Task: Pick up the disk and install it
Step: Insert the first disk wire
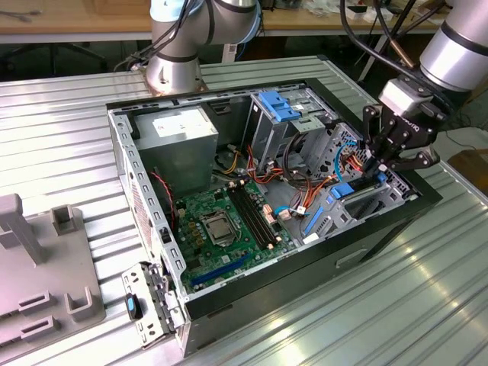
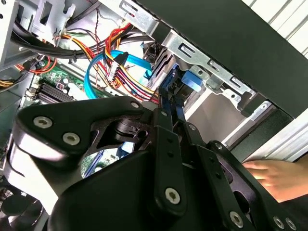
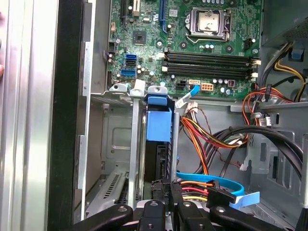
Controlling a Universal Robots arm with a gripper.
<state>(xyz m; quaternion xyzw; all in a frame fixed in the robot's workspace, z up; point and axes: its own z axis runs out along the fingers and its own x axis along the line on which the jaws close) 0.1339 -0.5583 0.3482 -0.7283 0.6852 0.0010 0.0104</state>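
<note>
Inside drive bay (image 3: 115,144), jaws pinched narrow on disk (image 3: 158,124)

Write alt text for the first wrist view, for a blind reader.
The gripper holds the disk, in its blue carrier, standing on edge between the rails of a metal drive bay inside a computer case. Beyond lie the green motherboard and coloured cables.

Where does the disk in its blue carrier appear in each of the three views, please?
Exterior view: the disk sits in the drive bay toward the exterior view's right, just below the gripper.
First wrist view: the disk stands upright in the bay, beyond the gripper.
Second wrist view: the disk lies beyond the gripper, beside the black case wall.
Shared landmark: the green motherboard.
</note>
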